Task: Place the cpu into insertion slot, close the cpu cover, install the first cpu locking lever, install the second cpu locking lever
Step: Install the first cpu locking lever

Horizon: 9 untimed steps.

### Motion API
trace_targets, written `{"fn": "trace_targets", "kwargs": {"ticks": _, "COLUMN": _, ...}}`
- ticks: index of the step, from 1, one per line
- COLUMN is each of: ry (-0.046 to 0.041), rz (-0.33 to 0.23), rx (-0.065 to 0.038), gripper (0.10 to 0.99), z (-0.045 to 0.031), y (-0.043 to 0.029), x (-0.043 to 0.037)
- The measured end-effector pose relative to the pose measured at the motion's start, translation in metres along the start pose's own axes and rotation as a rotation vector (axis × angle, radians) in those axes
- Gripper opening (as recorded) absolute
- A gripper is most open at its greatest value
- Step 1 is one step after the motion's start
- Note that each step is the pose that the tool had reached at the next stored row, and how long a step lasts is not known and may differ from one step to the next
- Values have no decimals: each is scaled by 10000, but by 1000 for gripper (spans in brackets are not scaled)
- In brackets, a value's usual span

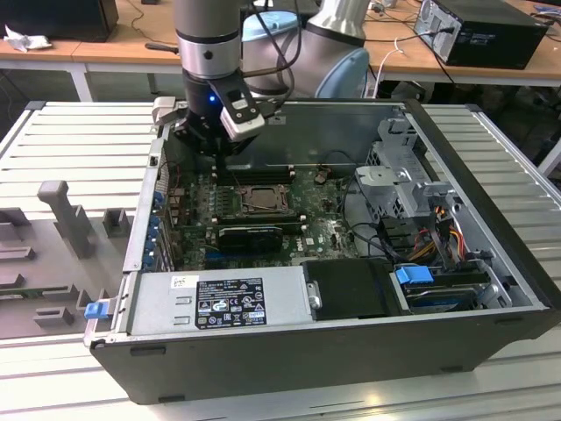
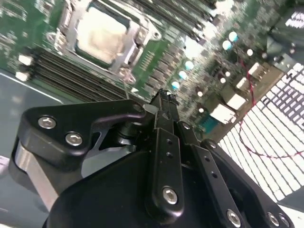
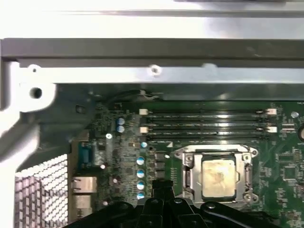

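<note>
Item: open computer case (image 1: 491,263), lying on a slatted surface (image 1: 61,149), centre of the exterior view. We note the green motherboard (image 1: 324,232) inside. The cpu (image 3: 218,177), pale silver-beige, sits in the insertion slot (image 3: 187,178), lower right of the first wrist view; the cpu cover (image 3: 214,153) frames it, lying flat. The pincer (image 2: 164,97) hangs above the board near the case's rear wall, fingertips drawn together, carrying nothing. Memory slots (image 3: 204,124) lie just beside the socket.
</note>
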State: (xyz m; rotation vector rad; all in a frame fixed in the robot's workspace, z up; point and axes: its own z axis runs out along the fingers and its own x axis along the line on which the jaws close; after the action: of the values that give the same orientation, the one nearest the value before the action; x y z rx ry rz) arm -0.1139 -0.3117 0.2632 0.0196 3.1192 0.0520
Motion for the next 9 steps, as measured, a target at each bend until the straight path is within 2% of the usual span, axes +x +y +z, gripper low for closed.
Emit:
{"fn": "trace_targets", "kwargs": {"ticks": 3, "ry": 0, "rz": -1, "rx": -1, "gripper": 106, "z": 16, "y": 57, "x": 49}}
{"fn": "trace_targets", "kwargs": {"ticks": 7, "ry": 0, "rz": -1, "rx": -2, "gripper": 106, "z": 48, "y": 187, "x": 53}}
{"fn": "trace_targets", "kwargs": {"ticks": 9, "ry": 0, "rz": 1, "rx": -1, "gripper": 106, "z": 59, "y": 225, "x": 51}}
